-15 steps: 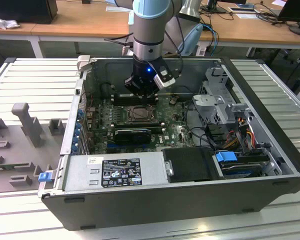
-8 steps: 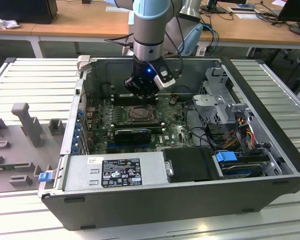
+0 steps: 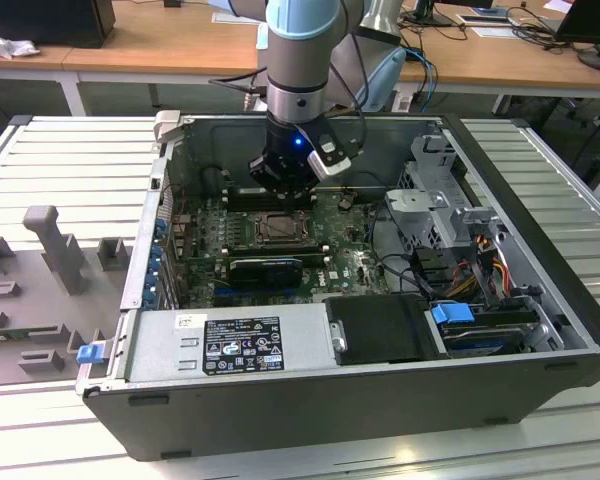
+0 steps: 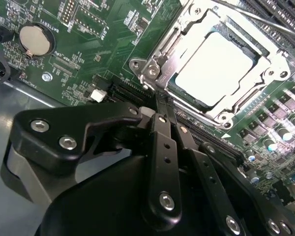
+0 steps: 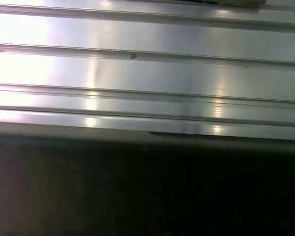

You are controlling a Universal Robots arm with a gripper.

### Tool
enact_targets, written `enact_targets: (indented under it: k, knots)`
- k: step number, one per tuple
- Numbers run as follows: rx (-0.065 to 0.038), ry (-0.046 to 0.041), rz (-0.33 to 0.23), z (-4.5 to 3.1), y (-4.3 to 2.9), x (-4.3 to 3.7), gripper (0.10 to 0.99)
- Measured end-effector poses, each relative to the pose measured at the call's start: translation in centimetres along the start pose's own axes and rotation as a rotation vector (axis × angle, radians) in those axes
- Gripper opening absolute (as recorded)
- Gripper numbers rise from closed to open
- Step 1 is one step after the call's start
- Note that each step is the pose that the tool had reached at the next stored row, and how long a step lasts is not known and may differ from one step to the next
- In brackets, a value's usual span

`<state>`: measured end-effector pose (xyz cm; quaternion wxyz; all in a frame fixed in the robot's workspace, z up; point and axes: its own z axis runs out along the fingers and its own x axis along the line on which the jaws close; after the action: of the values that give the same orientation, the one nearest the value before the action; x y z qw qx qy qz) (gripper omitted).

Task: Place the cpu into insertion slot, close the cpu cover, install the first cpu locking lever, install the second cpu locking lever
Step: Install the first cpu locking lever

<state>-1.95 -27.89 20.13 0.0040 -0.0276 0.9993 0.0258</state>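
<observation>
- Two steps judged done: cpu (image 4: 214, 66) lying flat in insertion slot (image 3: 280, 228), pale face up, with cpu cover (image 4: 163, 46) down around it as a metal frame.
- Tool (image 4: 162, 110) pressed together, no gap showing at the tips; poised low over the motherboard (image 4: 103, 29), just beside one corner of the cover. Cannot tell whether touching anything or nipping something thin.
- Seen in the exterior view hanging inside the open computer case (image 3: 380, 400), at the far side of the socket.
- Judged the step under way: the first locking lever. Thin metal rod (image 4: 255, 19) running along one edge of the socket, seemingly a lever; latched or not, impossible to say.
- Likely calls for a steady push on a thin, springy wire, down and sideways under its hook, without slipping onto the board.
</observation>
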Motion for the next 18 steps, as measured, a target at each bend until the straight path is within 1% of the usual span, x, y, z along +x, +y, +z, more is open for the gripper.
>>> enact_targets:
  k: [1,2,4,5,6,8,9,12,18]
  knots:
    - [-0.002,0.0003,0.0,0.06,-0.03,-0.01,0.106]
    - [-0.007,-0.0001,0.0,0.07,-0.02,-0.01,0.106]
    - [-0.01,-0.0017,0.0,-0.06,0.03,-0.04,0.106]
    - [-0.01,-0.0015,0.0,-0.4,0.05,-0.04,0.106]
    - [-0.008,-0.0005,0.0,-1.1,0.06,-0.03,0.106]
    - [-0.006,-0.0005,0.0,-2.01,0.11,-0.05,0.106]
    - [-0.006,-0.0004,0.0,-2.02,0.08,-0.04,0.106]
    - [-0.006,-0.0004,0.0,-2.04,-0.31,-0.02,0.106]
    - [-0.006,-0.0004,0.0,-2.06,-0.7,0.0,0.106]
